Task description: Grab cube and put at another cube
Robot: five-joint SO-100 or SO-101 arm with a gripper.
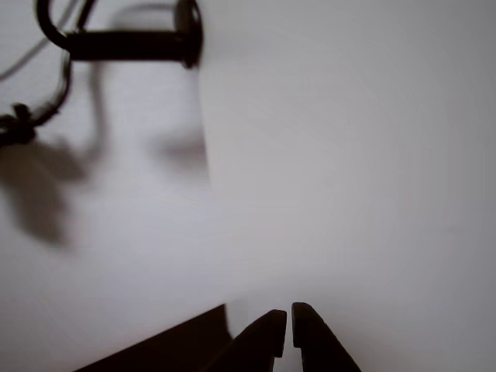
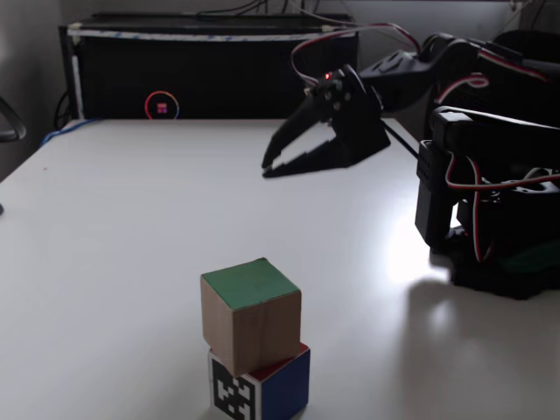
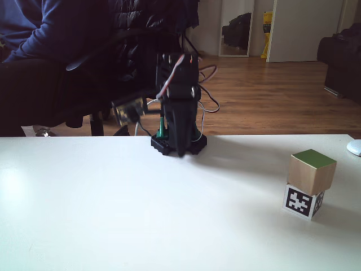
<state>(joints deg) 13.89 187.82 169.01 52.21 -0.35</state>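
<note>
The light wooden cube (image 2: pixel 251 315) with its green face up rests on top of the other cube (image 2: pixel 262 385), slightly turned on it. That lower cube shows a black-and-white tag, a blue side and a red strip on top. In another fixed view the green-topped cube (image 3: pixel 312 170) sits on the tag cube (image 3: pixel 302 202) at the table's right. My gripper (image 2: pixel 269 164) hangs above the table far behind the stack, close to the arm's base, fingers together and holding nothing. The other view shows my gripper (image 1: pixel 289 314) over white table, with a thin slit between the tips.
A black box (image 2: pixel 210 70) with a red lit ring stands along the table's back edge. The arm's base (image 2: pixel 499 219) is at the right. A black clamp with cables (image 1: pixel 132 43) sits on the table. A person in a blue sleeve (image 3: pixel 45 34) sits behind the table.
</note>
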